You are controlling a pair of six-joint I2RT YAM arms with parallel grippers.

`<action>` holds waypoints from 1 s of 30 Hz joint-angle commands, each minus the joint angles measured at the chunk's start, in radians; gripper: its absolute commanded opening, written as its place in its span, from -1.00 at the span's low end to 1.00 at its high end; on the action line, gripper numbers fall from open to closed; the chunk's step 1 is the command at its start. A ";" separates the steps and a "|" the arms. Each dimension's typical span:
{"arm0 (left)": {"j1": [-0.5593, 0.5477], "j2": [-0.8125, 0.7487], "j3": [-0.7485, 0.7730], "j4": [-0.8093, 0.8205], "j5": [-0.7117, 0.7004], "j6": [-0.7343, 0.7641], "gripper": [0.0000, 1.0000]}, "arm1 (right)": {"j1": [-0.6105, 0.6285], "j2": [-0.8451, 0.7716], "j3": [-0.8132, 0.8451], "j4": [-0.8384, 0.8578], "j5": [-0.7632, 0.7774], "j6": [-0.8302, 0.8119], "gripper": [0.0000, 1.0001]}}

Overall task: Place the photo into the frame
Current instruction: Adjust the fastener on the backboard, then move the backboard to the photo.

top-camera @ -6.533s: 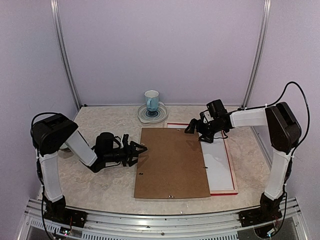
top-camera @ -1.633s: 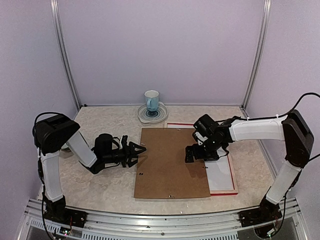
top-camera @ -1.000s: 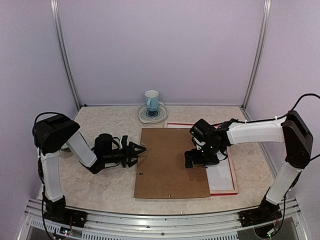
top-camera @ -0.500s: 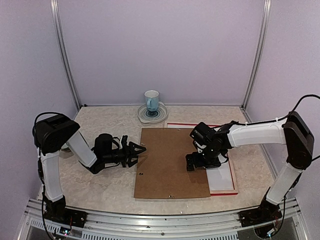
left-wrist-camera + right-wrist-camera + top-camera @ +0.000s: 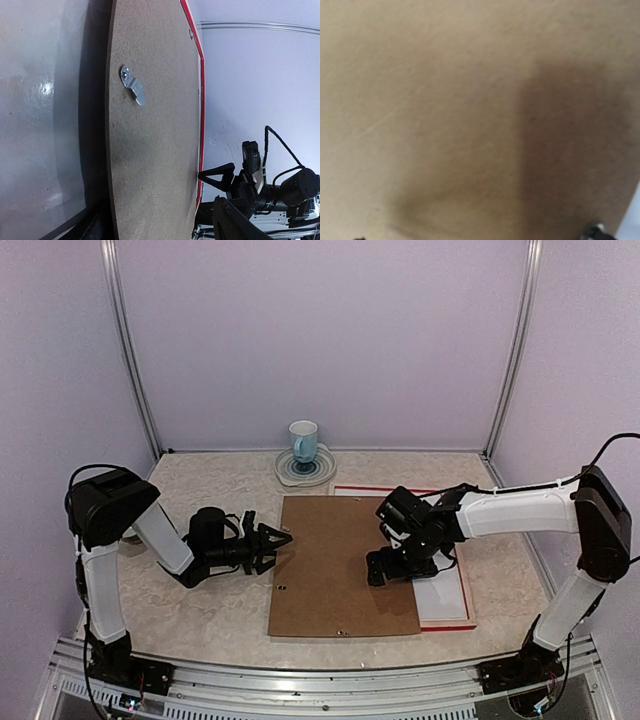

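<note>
A brown board (image 5: 340,580) is seen lying flat in the middle of the table (image 5: 200,610). It is laid over most of the frame (image 5: 450,626), of which only a narrow red edge is shown along the far side, the right side and the near right corner. Inside that red edge, to the right of the board, a strip of white sheet (image 5: 440,595) is left uncovered. Whether this sheet is the plain back of the photo cannot be told, as no printed side is shown in any view.

The left tool (image 5: 272,543) is held low at the board's left edge with its jaws parted, and nothing is gripped. In the left wrist view the board's edge is seen running between the two fingers, and a small metal clip (image 5: 133,86) is fixed to the board's upper face. Whether the fingers are touching the board cannot be made out.

The right tool (image 5: 383,567) is pointed down onto the board near its right edge, just beside the white strip. Its jaws are spread wide and nothing is held. The right wrist view is filled by the blurred brown surface, very close.

At the far side of the table, a cup (image 5: 303,440) is stood upright on a saucer (image 5: 305,470), well apart from the board.
</note>
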 commanded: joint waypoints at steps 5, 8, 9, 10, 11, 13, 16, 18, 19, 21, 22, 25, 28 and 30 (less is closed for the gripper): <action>0.005 0.001 -0.005 0.030 0.013 -0.002 0.34 | 0.036 0.006 0.022 0.002 0.002 0.001 0.98; 0.005 0.003 -0.007 0.034 0.014 -0.004 0.34 | 0.036 -0.001 0.035 -0.005 0.012 -0.001 0.98; 0.005 0.002 -0.007 0.035 0.015 -0.005 0.34 | 0.036 -0.008 0.042 -0.008 0.017 -0.002 0.98; 0.005 0.001 -0.007 0.035 0.015 -0.004 0.34 | 0.036 -0.015 0.049 -0.013 0.020 -0.006 0.98; 0.005 0.000 -0.007 0.035 0.015 -0.004 0.34 | 0.036 -0.024 0.057 -0.017 0.025 -0.011 0.98; 0.005 -0.001 -0.006 0.035 0.016 -0.004 0.34 | 0.033 -0.037 0.076 -0.034 0.044 -0.022 0.99; 0.005 -0.004 0.000 0.020 0.013 0.001 0.34 | 0.019 -0.055 0.097 -0.061 0.074 -0.033 0.98; 0.004 -0.007 0.006 0.004 0.009 0.007 0.34 | 0.000 -0.069 0.093 -0.062 0.079 -0.036 0.98; 0.004 -0.010 0.010 -0.004 0.007 0.010 0.34 | -0.015 -0.078 0.086 -0.059 0.079 -0.036 0.98; 0.001 -0.017 0.018 -0.029 -0.001 0.022 0.34 | -0.050 -0.096 0.065 -0.040 0.061 -0.037 0.98; -0.002 -0.021 0.025 -0.046 -0.005 0.031 0.34 | -0.073 -0.106 0.051 -0.027 0.045 -0.037 0.98; -0.012 -0.039 0.050 -0.114 -0.023 0.065 0.33 | -0.151 -0.134 0.004 0.019 -0.002 -0.039 0.99; -0.025 -0.051 0.079 -0.179 -0.041 0.093 0.33 | -0.219 -0.159 -0.029 0.066 -0.069 -0.040 0.98; -0.035 -0.053 0.098 -0.206 -0.050 0.107 0.33 | -0.248 -0.161 -0.039 0.085 -0.089 -0.044 0.98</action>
